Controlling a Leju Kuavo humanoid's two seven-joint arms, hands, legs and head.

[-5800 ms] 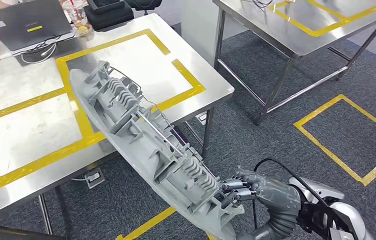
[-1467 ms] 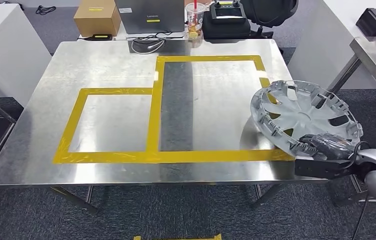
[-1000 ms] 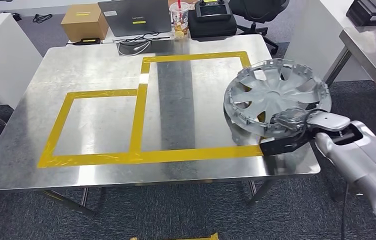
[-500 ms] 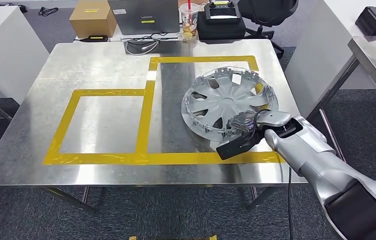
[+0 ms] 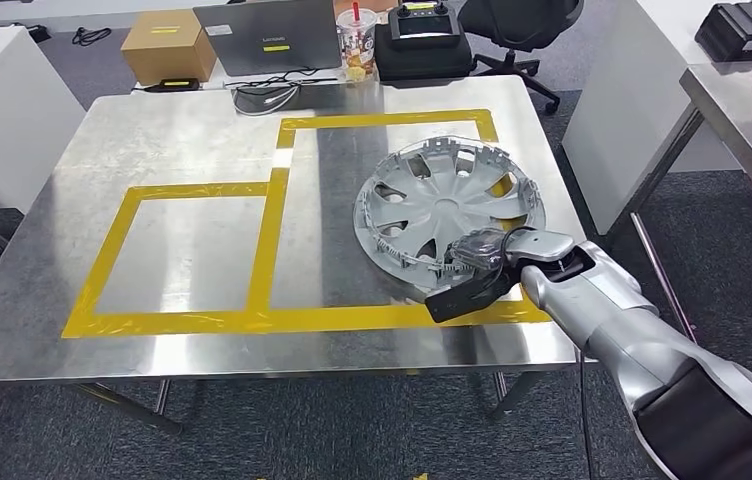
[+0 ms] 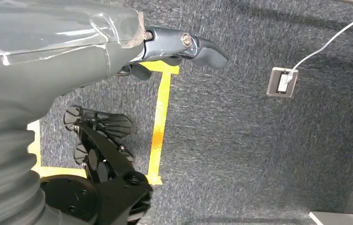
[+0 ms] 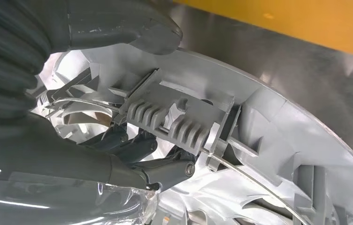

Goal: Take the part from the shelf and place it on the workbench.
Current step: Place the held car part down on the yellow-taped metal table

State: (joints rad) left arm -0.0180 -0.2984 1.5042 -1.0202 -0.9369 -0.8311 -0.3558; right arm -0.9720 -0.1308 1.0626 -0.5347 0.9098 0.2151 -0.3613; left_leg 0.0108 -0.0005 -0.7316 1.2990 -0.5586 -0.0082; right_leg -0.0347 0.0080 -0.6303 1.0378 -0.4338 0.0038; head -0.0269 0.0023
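We are reading this as the last stretch of the task: the part (image 5: 449,205), a grey hubcap lying inner side up, is sitting over the workbench (image 5: 192,120), inside the larger of the two yellow tape rectangles (image 5: 282,165) and toward its right side. We cannot tell whether its whole rim is resting on the steel or whether the near edge is lifted a little. Our right hand (image 5: 477,255) is grasping the part at the near rim; in the right wrist view the thumb (image 7: 132,28) is lying over the outside of the rim while the darker fingers (image 7: 132,145) are hooking in behind the ribbed clip. Our left hand (image 6: 184,44) is hanging over the carpet and holding nothing, with its fingers looking loosely extended. So we are judging the fetching and carrying as done and the setting-down as nearly done. What is left, as we see it, is letting go of the rim and drawing the right arm clear without dragging the part along.
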